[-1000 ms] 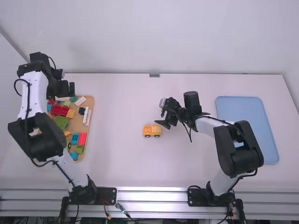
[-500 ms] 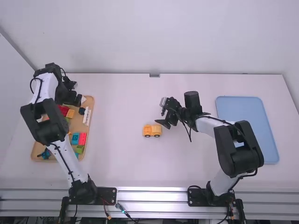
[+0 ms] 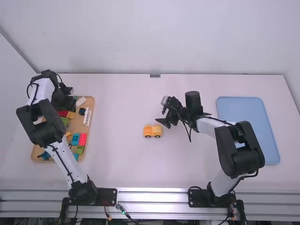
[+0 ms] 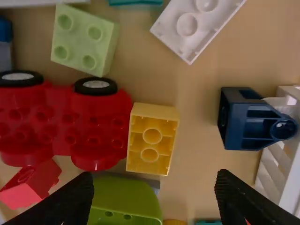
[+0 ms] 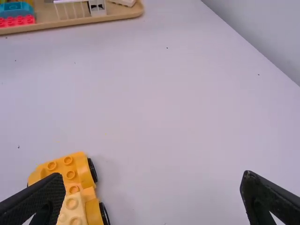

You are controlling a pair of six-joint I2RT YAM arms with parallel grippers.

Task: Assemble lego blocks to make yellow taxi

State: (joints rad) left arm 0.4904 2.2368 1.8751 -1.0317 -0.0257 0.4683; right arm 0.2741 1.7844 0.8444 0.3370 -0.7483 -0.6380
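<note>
White table (image 3: 211,168) before pale wall (image 3: 140,37), wooden tray (image 3: 92,101), blue tray (image 3: 248,110), 2 pairs of jaws spread

Pale plain wall (image 3: 164,37) behind white bench (image 3: 117,164); side wall (image 3: 10,93) at left, dark slanting seam (image 3: 16,47) between. Small grey fitting (image 3: 154,75) at bench's far edge, silvery metal rails (image 3: 150,199) along near edge. Light bright, even; shadows soft.

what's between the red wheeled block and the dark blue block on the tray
A yellow plastic brick, hollow side up, in the left wrist view.
</note>
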